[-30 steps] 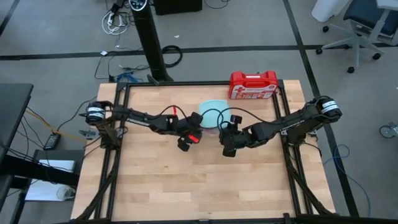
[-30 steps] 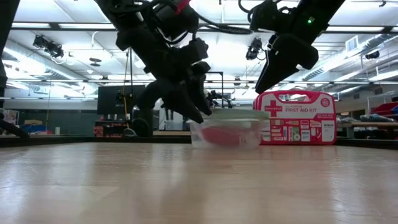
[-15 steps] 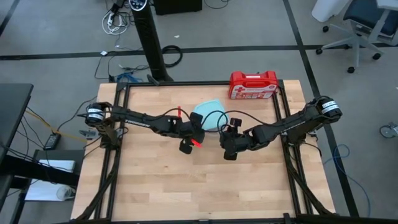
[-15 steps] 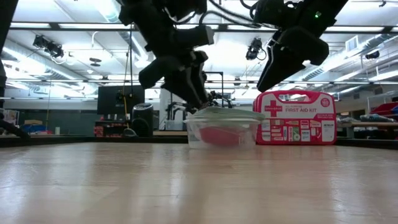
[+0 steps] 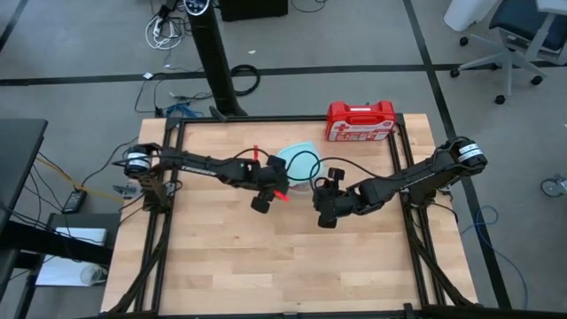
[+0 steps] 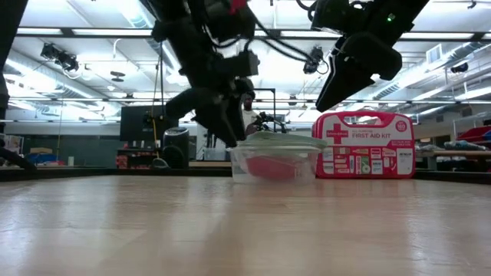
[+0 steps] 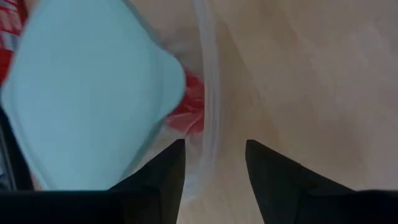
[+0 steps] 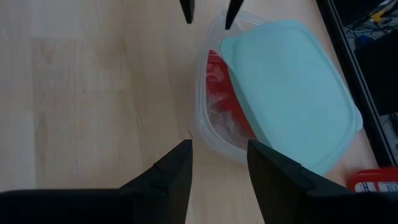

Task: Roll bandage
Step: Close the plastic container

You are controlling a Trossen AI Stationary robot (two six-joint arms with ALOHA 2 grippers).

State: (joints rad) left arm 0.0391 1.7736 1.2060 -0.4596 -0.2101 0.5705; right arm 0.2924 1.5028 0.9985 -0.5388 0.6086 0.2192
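Observation:
The red bandage (image 8: 219, 93) lies inside a clear plastic container (image 5: 299, 182) at the table's middle. A pale blue lid (image 8: 289, 87) lies askew on top and leaves one side uncovered. My left gripper (image 7: 214, 168) is open and slants down at the container's left edge. One finger stands inside the rim (image 7: 208, 124) and one outside. My right gripper (image 8: 217, 168) is open and hangs above the bare table just near-right of the container, with nothing between its fingers. My left gripper has its fingers (image 7: 168, 174) on either side of the container's rim, slanting down from the table's left. Whether they touch the rim or the lid, I cannot tell.
A red first-aid case (image 5: 361, 121) stands at the table's far edge, behind and to the right of the container. Bare wood lies all along the near half of the table (image 5: 266, 266).
My left gripper has risen a little, drawn back toward the table's left and tipped, staying open at the container's left edge. The pale blue lid has shifted on the container and now lies askew. My right gripper has kept still.

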